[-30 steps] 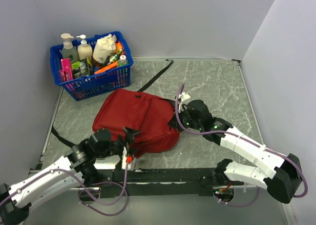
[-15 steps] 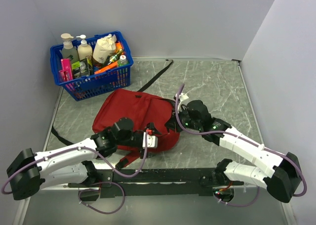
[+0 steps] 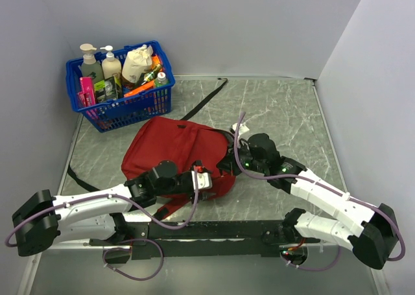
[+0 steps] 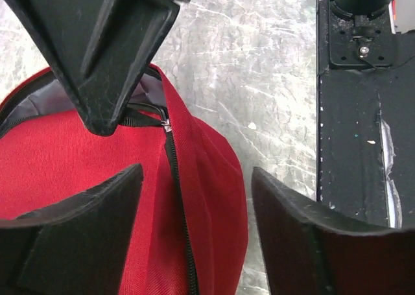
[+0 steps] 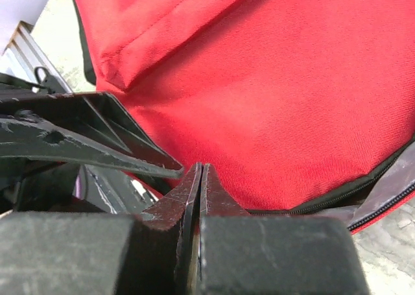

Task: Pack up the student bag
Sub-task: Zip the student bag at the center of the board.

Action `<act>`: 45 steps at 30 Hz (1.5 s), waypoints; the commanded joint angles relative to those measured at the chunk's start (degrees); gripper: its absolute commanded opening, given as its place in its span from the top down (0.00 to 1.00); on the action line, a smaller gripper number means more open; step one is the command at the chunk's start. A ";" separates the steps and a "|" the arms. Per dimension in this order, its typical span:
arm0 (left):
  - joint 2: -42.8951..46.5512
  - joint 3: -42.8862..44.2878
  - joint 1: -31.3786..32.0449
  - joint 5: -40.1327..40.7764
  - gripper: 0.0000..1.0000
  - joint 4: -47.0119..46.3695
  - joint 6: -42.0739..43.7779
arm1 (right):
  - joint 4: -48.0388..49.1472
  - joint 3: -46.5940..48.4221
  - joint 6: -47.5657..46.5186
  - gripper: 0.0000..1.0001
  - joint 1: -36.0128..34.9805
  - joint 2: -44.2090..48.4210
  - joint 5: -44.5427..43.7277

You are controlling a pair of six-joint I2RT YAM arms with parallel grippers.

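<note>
The student bag (image 3: 170,149), dark red, lies flat in the middle of the table. My left gripper (image 3: 206,181) is at its near right corner. In the left wrist view it (image 4: 196,178) stands open, with its fingers astride the bag's red edge (image 4: 214,198) and black zipper (image 4: 176,198). My right gripper (image 3: 228,164) is shut at the same corner, just beyond the left one. Its tips (image 5: 201,172) are pressed together against the red fabric (image 5: 272,100), and they hold the zipper's black pull tab. The right gripper's fingers (image 4: 104,61) reach down beside the zipper's end (image 4: 165,123).
A blue basket (image 3: 130,110) of bottles and tubes stands at the back left. A black strap (image 3: 204,100) trails from the bag toward the back wall, another (image 3: 81,178) to the left. The black base rail (image 3: 214,230) runs along the near edge.
My left arm has shifted right to the bag's near right corner, and its jaws have narrowed a little. The right gripper has hardly moved.
</note>
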State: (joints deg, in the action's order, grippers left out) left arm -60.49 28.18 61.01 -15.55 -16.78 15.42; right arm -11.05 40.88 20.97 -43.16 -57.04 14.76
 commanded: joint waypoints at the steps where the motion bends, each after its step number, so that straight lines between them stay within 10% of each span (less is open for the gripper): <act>1: -0.33 -0.76 0.77 0.35 0.33 -2.38 -3.55 | 2.79 -0.28 0.74 1.00 -0.17 1.93 1.14; 6: -1.91 -1.29 2.26 -2.84 0.75 -1.41 1.10 | 2.88 0.95 0.39 1.00 -0.26 1.58 3.34; 12: -4.02 0.02 2.62 -2.72 0.75 -4.58 4.17 | 1.21 1.57 -0.32 1.00 -0.26 2.28 3.35; 16: -4.20 1.26 3.84 -6.59 0.99 -5.90 7.77 | -2.39 2.00 -3.20 1.00 1.66 -0.17 -3.15; 45: -4.11 10.40 9.74 -22.50 0.99 18.08 32.30 | 5.34 23.55 -0.31 1.00 25.66 -23.76 -26.35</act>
State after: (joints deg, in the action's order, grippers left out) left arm -64.66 35.46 67.88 -25.96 -1.74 44.05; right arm -12.91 61.30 20.10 -22.63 -85.93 1.19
